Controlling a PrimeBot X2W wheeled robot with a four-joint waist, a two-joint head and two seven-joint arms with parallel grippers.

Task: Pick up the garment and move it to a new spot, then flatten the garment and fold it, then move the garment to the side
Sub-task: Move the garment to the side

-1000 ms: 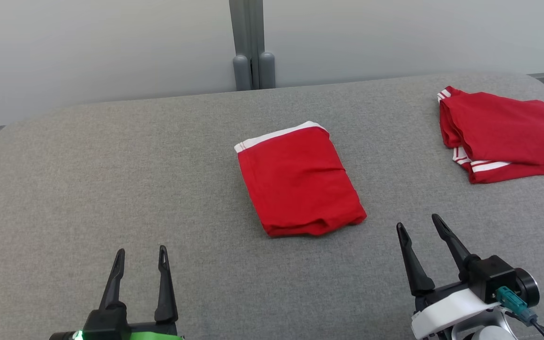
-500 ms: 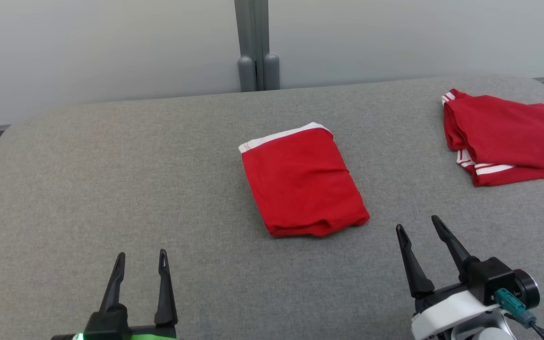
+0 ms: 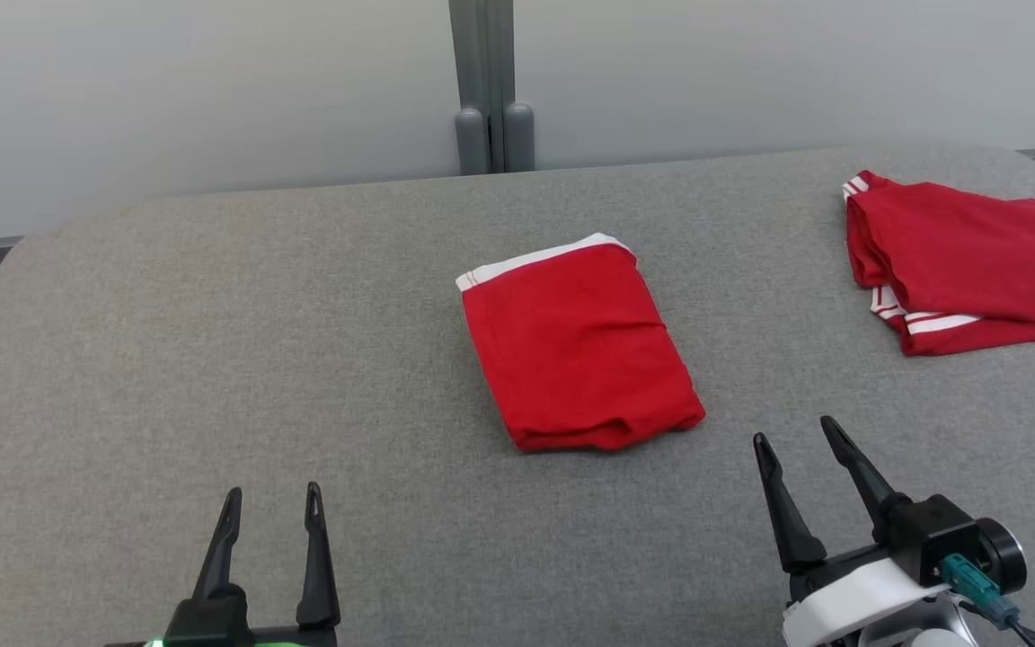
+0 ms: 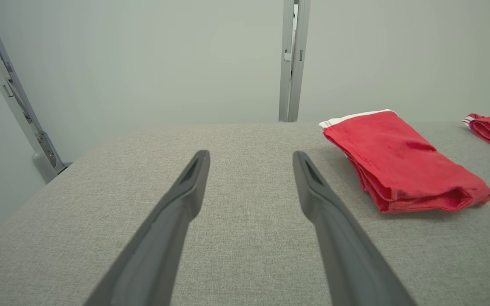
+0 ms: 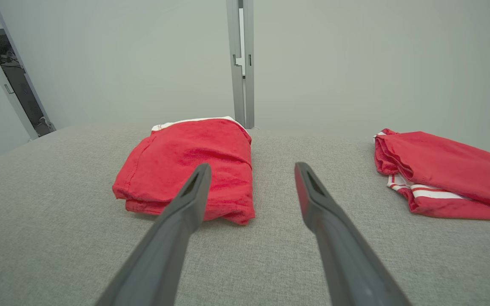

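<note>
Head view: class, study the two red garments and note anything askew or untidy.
The middle garment is neatly folded but lies turned at an angle to the table's edges. The right garment is folded more loosely, its white-striped edge poking out underneath. Nothing looks spilled or damaged.

The red crumpled garment with white stripes is running off the head view's right edge. One long dark finger of the right gripper is covering part of the near edge of the folded red garment with a white band.
</note>
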